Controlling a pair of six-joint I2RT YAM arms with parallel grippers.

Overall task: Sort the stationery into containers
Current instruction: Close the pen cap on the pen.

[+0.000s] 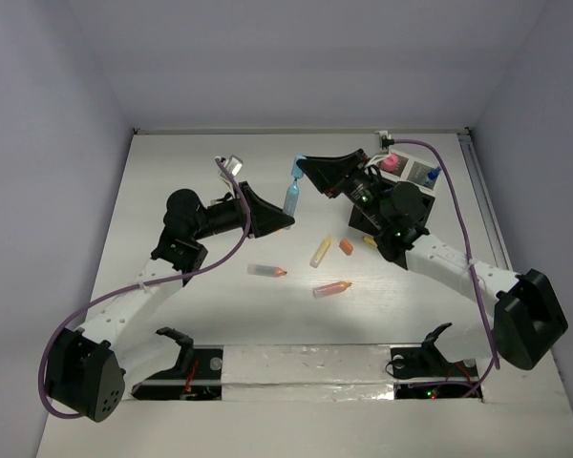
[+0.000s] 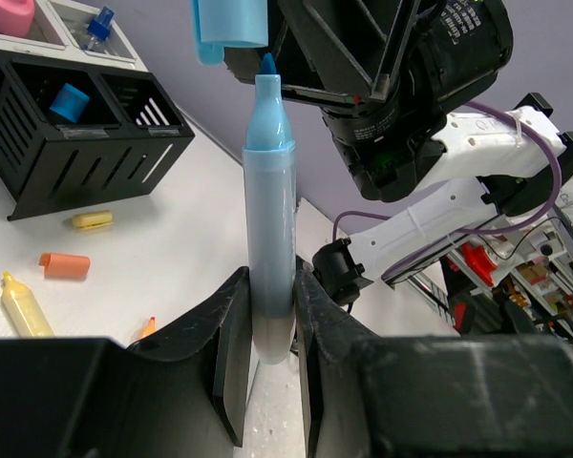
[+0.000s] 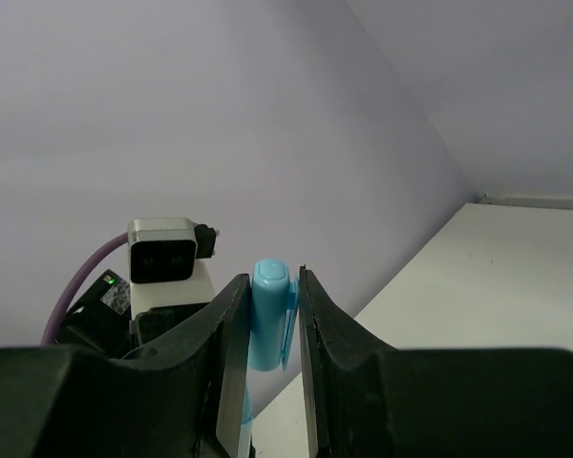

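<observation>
Light-blue marker (image 2: 269, 239) stands upright in your left claw (image 2: 270, 320), clamped by its lower barrel above the middle of the table (image 1: 172, 162), its tip bare. Your right claw (image 3: 272, 296) is closed on the matching cap (image 3: 267, 324), held just above that tip. At the far right sits the black box (image 2: 86, 157), behind it a white-walled box with a pink piece (image 2: 5, 14) and a blue piece (image 2: 69, 100) in separate compartments. Nearer you on the table lie a yellow stick (image 1: 320, 251), an orange block (image 1: 346, 246) and two clear orange-tipped sticks (image 1: 266, 271) (image 1: 331, 288) — all apart.
</observation>
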